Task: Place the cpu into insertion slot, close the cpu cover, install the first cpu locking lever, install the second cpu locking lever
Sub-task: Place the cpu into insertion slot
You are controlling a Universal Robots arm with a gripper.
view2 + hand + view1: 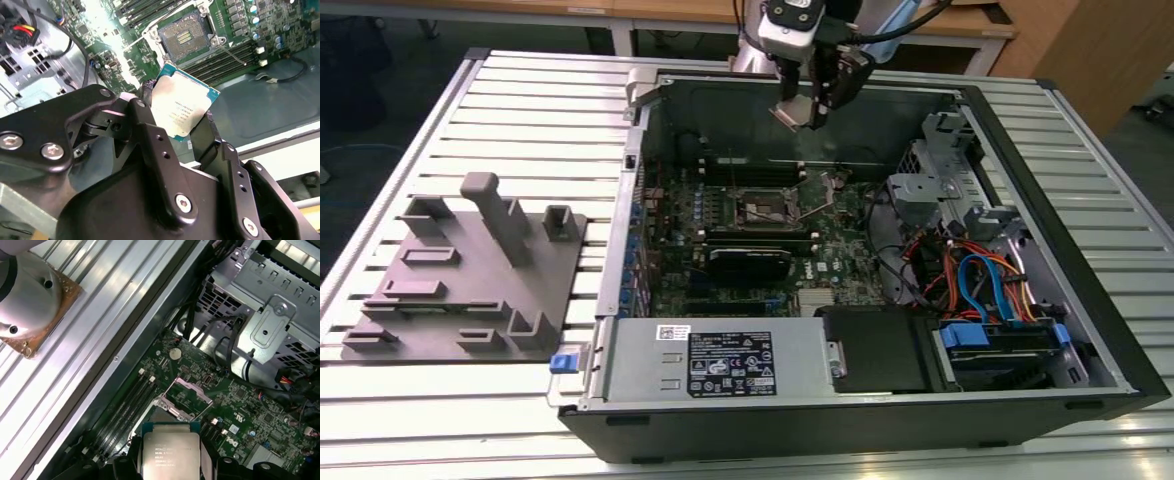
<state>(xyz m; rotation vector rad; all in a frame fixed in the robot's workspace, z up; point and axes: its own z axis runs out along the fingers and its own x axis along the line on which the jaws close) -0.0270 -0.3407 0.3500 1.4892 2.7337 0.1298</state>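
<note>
- Exterior view: gripper hangs over the far edge of the open case, at 12 o'clock from the slot and well above the board.
- Its fingers are narrowed onto two opposite edges of the cpu, which is held tilted with its silver top in sight in both wrist views.
- Open air lies between cpu and slot, and nothing stands in that gap.
- Slot is uncovered, with its dark bed bare inside the silver rim in the second wrist view.
- Memory slots run just beside it at 12 and 6 o'clock in the exterior view.
- Black card lies further out at 6 o'clock.
- Drive cage rises at 3 o'clock, near but apart from the slot.
- Thin wire lever slants out from the slot's corner across the memory slots.
</note>
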